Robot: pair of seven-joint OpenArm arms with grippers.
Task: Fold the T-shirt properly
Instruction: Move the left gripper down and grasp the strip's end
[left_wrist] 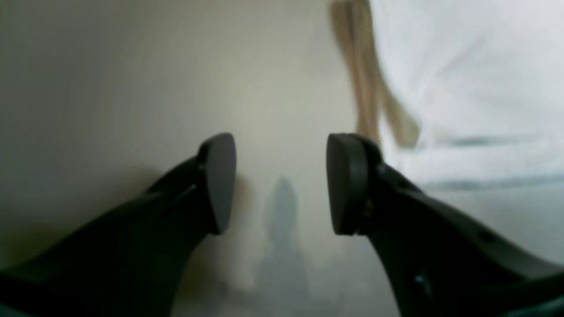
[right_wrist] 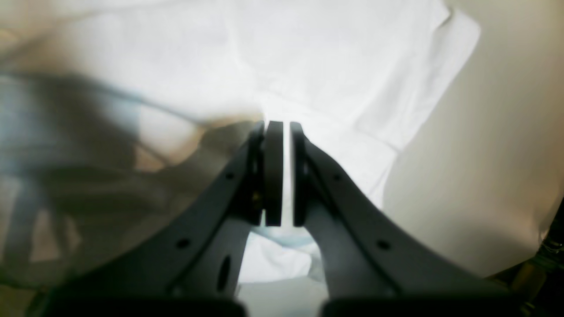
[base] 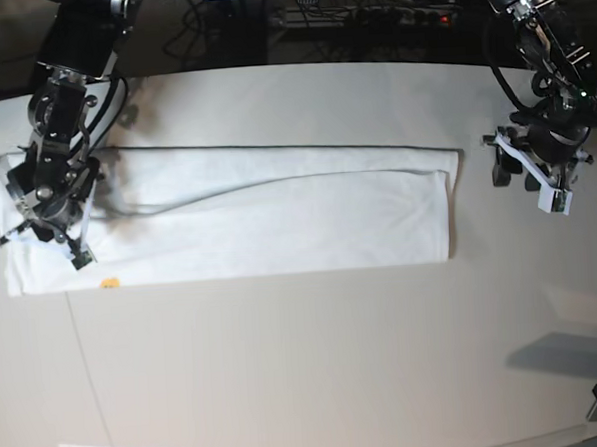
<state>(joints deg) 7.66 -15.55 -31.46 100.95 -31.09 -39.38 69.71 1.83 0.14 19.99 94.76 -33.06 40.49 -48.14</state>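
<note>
1. One T-shirt, folded into a long band, is laid across the surface.
2. Its 9 o'clock end lies below the clenched right claw.
3. The left claw is held released at 3 o'clock, just beside the cloth.
4. Soft, light cloth is judged; corners are best gripped.

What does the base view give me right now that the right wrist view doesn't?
Only the base view shows the whole T-shirt, folded into a long band across the table, and the left gripper hanging open off the shirt's end, over bare table. Only the right wrist view shows the right gripper up close: its pads nearly together with a thin strip of white cloth showing in the gap, so it looks closed above the fabric, and a folded edge of cloth beside it. Both show the right gripper at the shirt's other end, and white fabric on the pale table.
</note>
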